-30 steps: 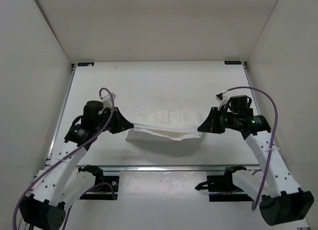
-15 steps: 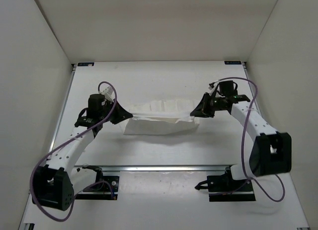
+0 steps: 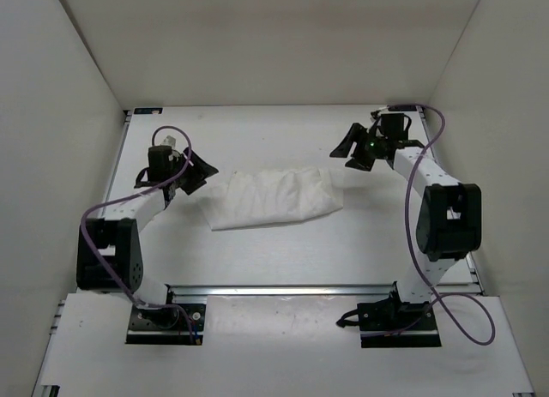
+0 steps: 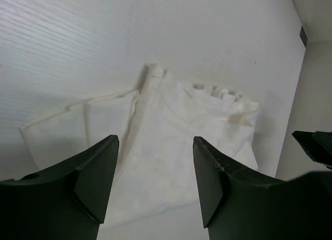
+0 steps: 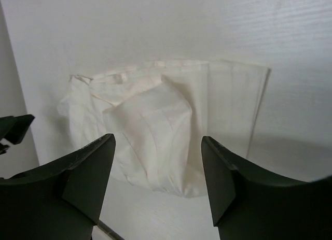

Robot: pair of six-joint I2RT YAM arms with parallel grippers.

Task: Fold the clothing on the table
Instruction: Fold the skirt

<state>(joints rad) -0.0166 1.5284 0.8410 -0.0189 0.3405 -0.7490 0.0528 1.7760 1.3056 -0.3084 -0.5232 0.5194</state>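
Lying in the middle of the flat matte white table [image 3: 274, 264], the thin, wrinkled white fabric clothing [image 3: 274, 200] is loosely folded. Slightly farther, the left gripper [image 3: 202, 169] and the right gripper [image 3: 343, 148] stand spread and empty near its ends. I would align the uneven edges before gripping again. No writing is readable.

Overhead view wide; wrist views share clothing [image 4: 176, 141].
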